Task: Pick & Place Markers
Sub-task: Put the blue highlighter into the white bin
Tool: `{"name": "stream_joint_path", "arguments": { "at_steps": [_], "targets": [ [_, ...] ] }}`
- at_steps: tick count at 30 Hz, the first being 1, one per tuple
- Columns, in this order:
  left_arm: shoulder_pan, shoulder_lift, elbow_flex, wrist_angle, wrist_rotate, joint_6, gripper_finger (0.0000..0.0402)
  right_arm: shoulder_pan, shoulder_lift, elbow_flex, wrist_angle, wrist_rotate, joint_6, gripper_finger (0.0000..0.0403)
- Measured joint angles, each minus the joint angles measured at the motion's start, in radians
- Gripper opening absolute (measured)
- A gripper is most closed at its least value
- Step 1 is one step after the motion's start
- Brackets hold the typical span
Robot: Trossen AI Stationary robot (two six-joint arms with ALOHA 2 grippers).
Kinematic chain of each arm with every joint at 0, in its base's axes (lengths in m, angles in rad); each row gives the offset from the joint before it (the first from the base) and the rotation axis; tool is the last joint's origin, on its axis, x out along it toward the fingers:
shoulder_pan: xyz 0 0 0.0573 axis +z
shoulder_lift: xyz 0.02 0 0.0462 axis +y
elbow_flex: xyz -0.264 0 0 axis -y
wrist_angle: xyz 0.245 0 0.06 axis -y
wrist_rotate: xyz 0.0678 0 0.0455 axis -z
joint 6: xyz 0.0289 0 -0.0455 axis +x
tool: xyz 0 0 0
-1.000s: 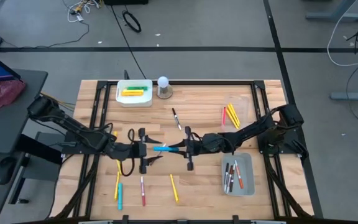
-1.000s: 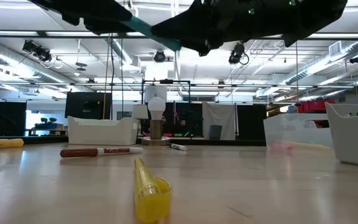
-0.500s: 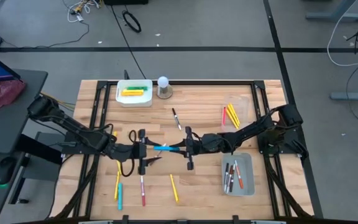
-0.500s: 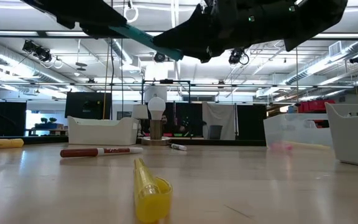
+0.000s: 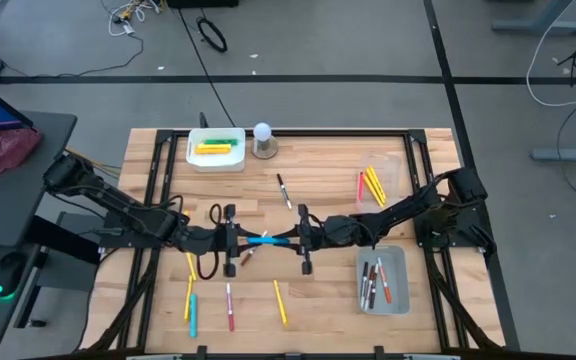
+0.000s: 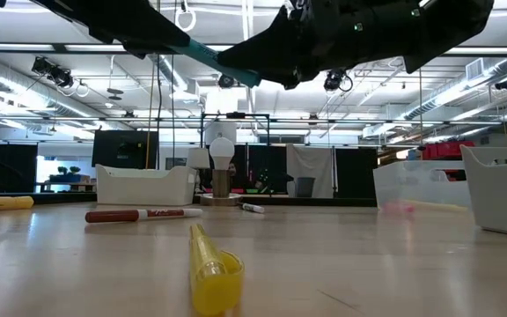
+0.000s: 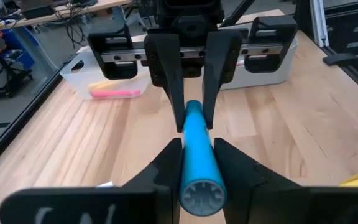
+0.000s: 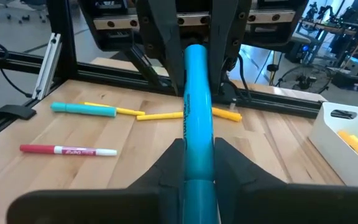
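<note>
One blue marker (image 5: 264,240) hanging above tabletop (image 5: 328,170) centre, both pincers clamping it: left pincer (image 5: 240,240) gripping 9 o'clock end, right pincer (image 5: 290,238) gripping 3 o'clock end. Handover proceeding; next move probably calling for one pincer releasing.

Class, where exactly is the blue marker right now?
In the high view the blue marker hangs above the table's middle, gripped at one end by the left gripper and at the other by the right gripper.
</note>
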State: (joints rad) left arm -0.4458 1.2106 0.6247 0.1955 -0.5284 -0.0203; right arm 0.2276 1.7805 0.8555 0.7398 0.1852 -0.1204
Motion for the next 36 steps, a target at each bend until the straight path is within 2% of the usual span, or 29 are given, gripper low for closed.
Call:
{"name": "stream_joint_path", "arguments": {
  "at_steps": [4,6,8,13,16,19,21,23,29,32,36],
  "targets": [
    [0.000,0.000,0.000,-0.013,-0.006,-0.018,0.0075,-0.004,-0.011,0.000,-0.032,0.011,-0.005,0.0077],
    [0.000,-0.019,0.003,-0.050,-0.039,-0.044,0.0075,-0.005,-0.038,0.001,-0.091,0.073,-0.008,0.0099],
    [0.000,-0.044,0.028,-0.155,-0.117,-0.103,0.0075,-0.005,-0.062,0.000,-0.167,0.154,0.007,0.0123],
    [0.059,-0.111,0.183,-0.705,-0.285,-0.386,0.0075,-0.006,-0.108,-0.001,-0.289,0.279,0.045,0.0169],
    [0.162,-0.127,0.286,-1.024,-0.298,-0.543,0.0075,-0.006,-0.107,-0.001,-0.284,0.277,0.060,0.0182],
    [0.313,-0.134,0.353,-1.261,-0.267,-0.595,0.0075,-0.006,-0.100,0.000,-0.254,0.255,0.060,0.0186],
    [0.440,-0.136,0.371,-1.308,-0.234,-0.545,0.0075,-0.006,-0.099,-0.001,-0.251,0.248,0.060,0.0186],
    [0.582,-0.143,0.367,-1.300,-0.154,-0.431,0.0075,-0.006,-0.099,-0.001,-0.242,0.246,0.060,0.0183],
    [1.000,-0.137,0.287,-1.017,0.212,-0.087,0.0075,-0.006,-0.099,-0.001,-0.239,0.241,0.073,0.0173],
    [1.162,-0.109,0.250,-0.915,0.370,-0.020,0.0075,-0.006,-0.099,-0.001,-0.238,0.241,0.087,0.0169],
    [1.306,-0.060,0.219,-0.849,0.500,-0.017,0.0075,-0.003,-0.099,-0.001,-0.242,0.241,0.088,0.0166]
  ]
}}
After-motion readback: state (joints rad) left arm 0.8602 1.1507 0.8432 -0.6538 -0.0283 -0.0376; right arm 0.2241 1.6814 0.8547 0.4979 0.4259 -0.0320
